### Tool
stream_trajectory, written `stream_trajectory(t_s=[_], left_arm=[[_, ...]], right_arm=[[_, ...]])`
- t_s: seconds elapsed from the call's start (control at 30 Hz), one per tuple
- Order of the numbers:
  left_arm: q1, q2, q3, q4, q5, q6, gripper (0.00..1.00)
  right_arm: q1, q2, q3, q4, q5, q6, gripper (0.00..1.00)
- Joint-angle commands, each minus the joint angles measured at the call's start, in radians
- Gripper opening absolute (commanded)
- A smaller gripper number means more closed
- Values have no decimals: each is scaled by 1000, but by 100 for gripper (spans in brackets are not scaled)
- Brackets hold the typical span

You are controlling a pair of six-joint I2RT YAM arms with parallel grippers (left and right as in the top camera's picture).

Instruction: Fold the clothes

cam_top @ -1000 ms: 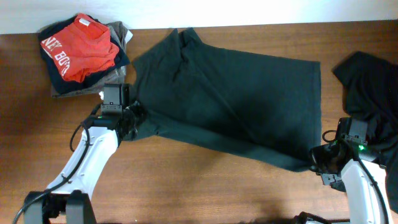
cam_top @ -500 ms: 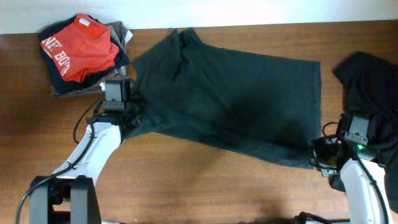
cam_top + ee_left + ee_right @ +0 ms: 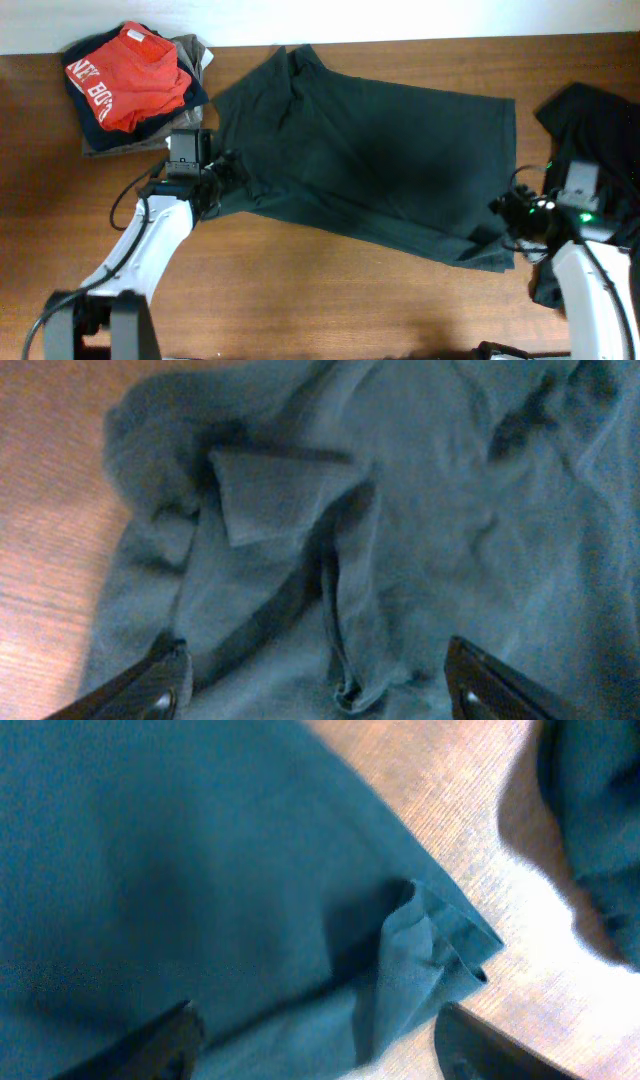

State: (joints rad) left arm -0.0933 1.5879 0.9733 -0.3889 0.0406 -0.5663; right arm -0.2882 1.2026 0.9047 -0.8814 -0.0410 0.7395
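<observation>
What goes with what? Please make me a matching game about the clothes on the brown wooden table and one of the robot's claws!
Things:
1. big dark grey-green cloth shirt
2. red cloth top with white letters
3. crumpled black cloth garment
4. left gripper

Places or states:
A. on top of the folded pile in the far left corner
B. open, over the shirt's bunched end
C. spread across the middle of the table
D. heaped at the right edge

Pairs: 1-C, 2-A, 3-D, 4-B.
</observation>
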Motion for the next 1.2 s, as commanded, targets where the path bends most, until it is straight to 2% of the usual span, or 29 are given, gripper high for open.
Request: stream_trajectory(t_s=[0.0, 0.1, 0.23, 0.37, 0.47, 0.83, 1.03, 1.17], left_arm=[[-5, -77, 44, -74, 29, 41, 80], [-21, -63, 44, -107, 49, 40, 77], [-58, -21, 44, -117, 49, -15, 71], [-93, 45, 44, -89, 49, -45, 71], [-96, 99, 55, -71, 49, -74, 71], [-94, 210, 116, -31, 51, -77, 66], [-94, 220, 124, 5, 53, -77, 53], [-94, 235, 124, 7, 54, -77, 52]], right_arm=[[7, -35, 148, -96, -134, -266, 83], [7, -35, 163, -161, -232, -324, 83], [8, -27, 161, -259, -241, -348, 82], [8, -27, 160, -351, -240, -436, 83], [8, -27, 160, -393, -240, -448, 83], [8, -27, 134, -398, -239, -493, 83], [8, -26, 125, -397, -237, -500, 83], [8, -26, 125, -396, -236, -500, 83]])
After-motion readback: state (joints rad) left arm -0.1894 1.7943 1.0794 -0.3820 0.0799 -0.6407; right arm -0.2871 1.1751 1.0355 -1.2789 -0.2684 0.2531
